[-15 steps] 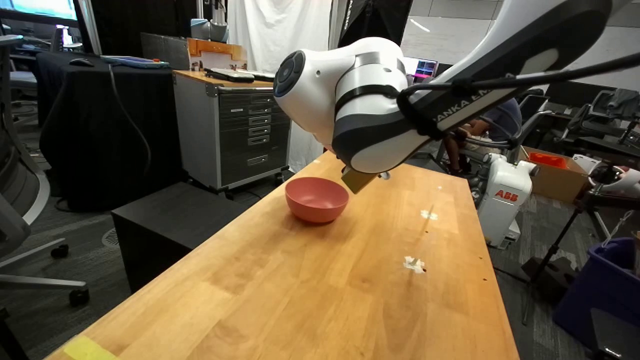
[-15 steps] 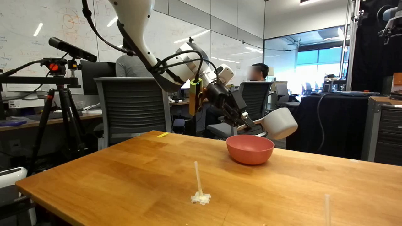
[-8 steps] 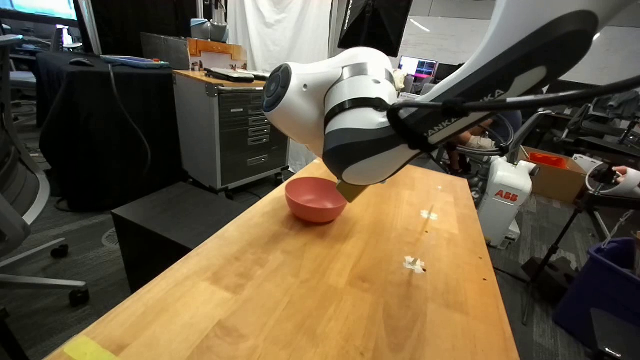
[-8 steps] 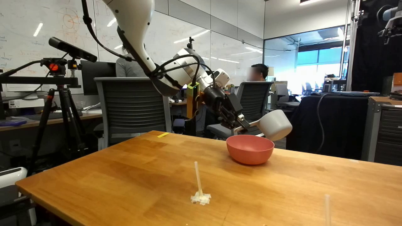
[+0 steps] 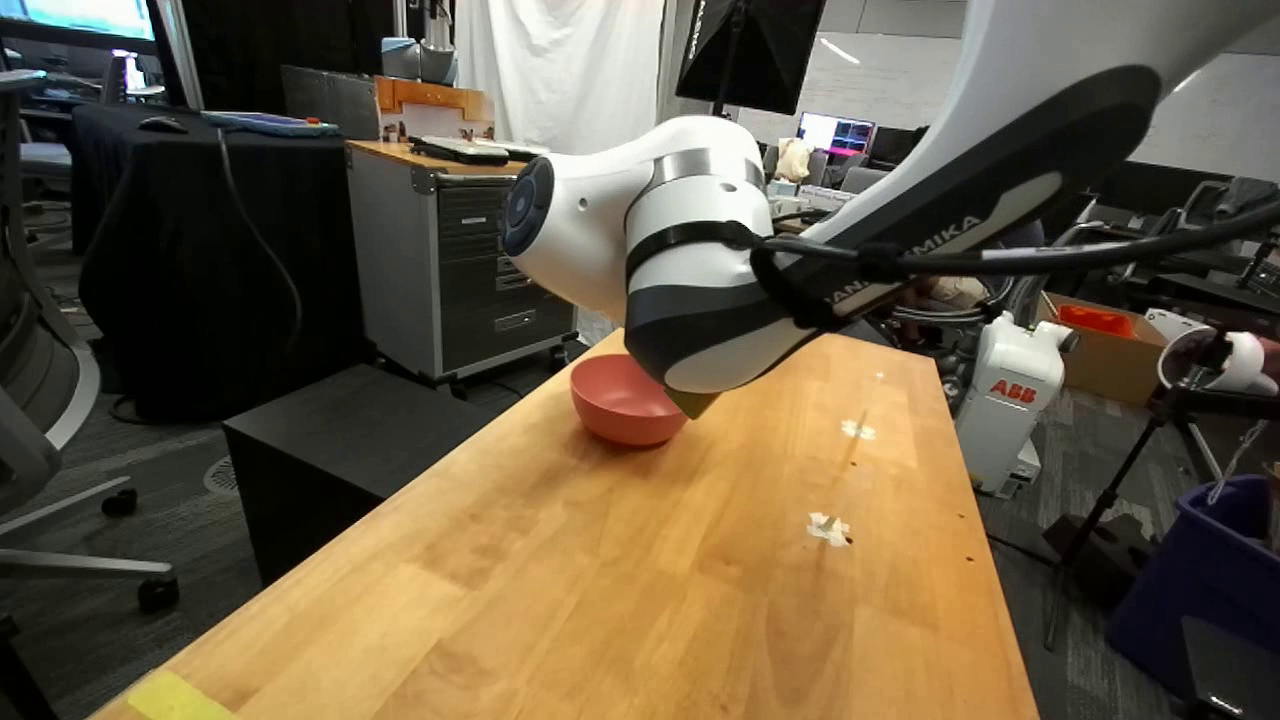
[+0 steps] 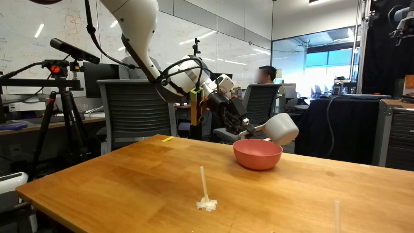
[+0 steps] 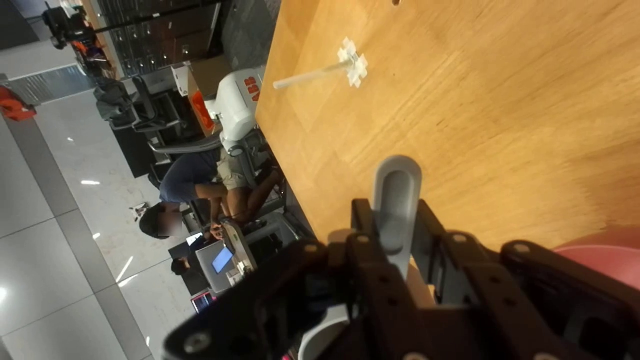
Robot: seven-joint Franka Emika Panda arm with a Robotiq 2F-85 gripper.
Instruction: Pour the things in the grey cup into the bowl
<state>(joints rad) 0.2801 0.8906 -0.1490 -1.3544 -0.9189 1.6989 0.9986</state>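
The surface (image 6: 129,184) carries the bowl (image 6: 257,159); nearby, the hand (image 7: 393,215) pinches the raised grey cup (image 6: 281,128) by its handle (image 7: 398,192), contents unseen. Aligning seems the step; next, centre and tip it.

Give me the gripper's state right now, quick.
Gripper: closed, holding the grey cup by its handle.

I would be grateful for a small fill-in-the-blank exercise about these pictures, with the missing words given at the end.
The hand holds the grey cup by its ____.
In the wrist view, the bowl is cut off by the ____ edge of the picture.
The red letters on the white machine read ____.

Missing words: handle; right; ABB.
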